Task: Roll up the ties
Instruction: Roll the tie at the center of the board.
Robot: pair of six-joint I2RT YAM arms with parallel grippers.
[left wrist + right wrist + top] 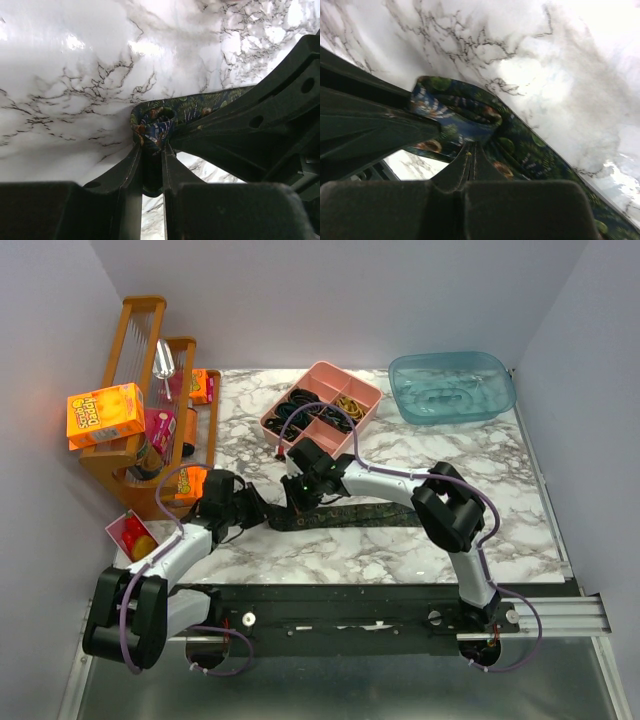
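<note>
The first coil is being formed: the tie (360, 512), at frame centre, is clamped at its curled end by the nearly closed left gripper (154, 145). The fully shut right gripper (470, 146) rests in the fold. Further turning along the strip is called for.

1. Surface (420, 550): open marble right of centre and along the near edge, giving broad passage for either arm.
2. Tie (370, 512): a flat, low strip across the middle that does not bar travel above it.
3. Left pincer (152, 144), pinching the tie's rolled end, and right pincer (471, 146), tips closed against the same roll: the two bodies crowd this spot, so little room is left between them.
4. Wooden rack (140, 370) with orange box (105, 415): a tall barrier at far left.
5. Small red-lined container (128, 532): just beside the left arm, narrowing its outer side.
6. Pink tray (322, 405): close behind the right pincer, limiting reach farther back.
7. Blue tub (452, 387): occupies the far right corner.
</note>
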